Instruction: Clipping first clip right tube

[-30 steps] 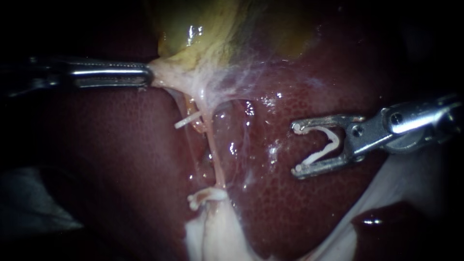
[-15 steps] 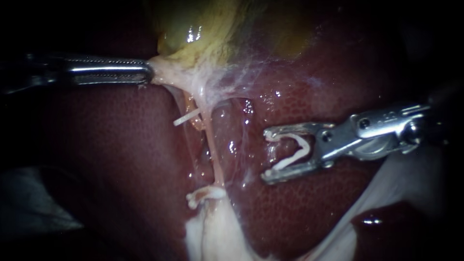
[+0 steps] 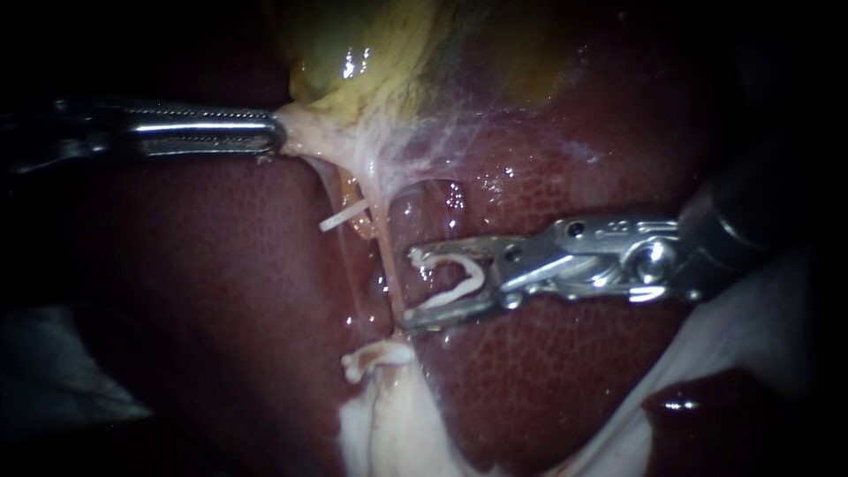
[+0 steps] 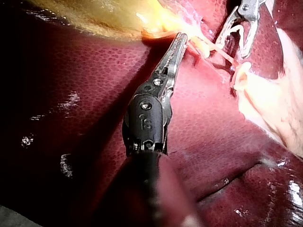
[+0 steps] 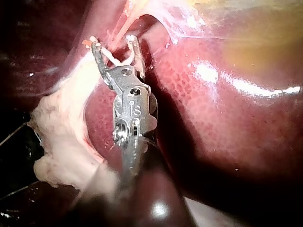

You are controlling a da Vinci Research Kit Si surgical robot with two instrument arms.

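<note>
since half a second ago the right instrument has slid leftward across the liver [image 3: 221,291], so its jaw tips now reach the right tube where before they lay short of it; the left instrument has not shifted against the tissue. far left, the left instrument [image 3: 277,140] lies level, its jaws pressed together on a tag of pale tissue [image 3: 305,134] at the lower edge of the yellow-green gallbladder [image 3: 353,62], which is drawn taut toward the left. just right of it, below the gallbladder, a small clip [image 3: 343,215] sticks out at a slant. next comes the right tube [image 3: 387,265], a thin pink strand running down to a pale lump [image 3: 378,356] nearer the camera. the right instrument [image 3: 409,290] comes in from the right, its jaws standing well apart and carrying a white clip [image 3: 477,272], still spread wide, whose two ends sit at the jaw tips. those tips are level with the right tube, both on its right side; whether they touch it cannot be told
</note>
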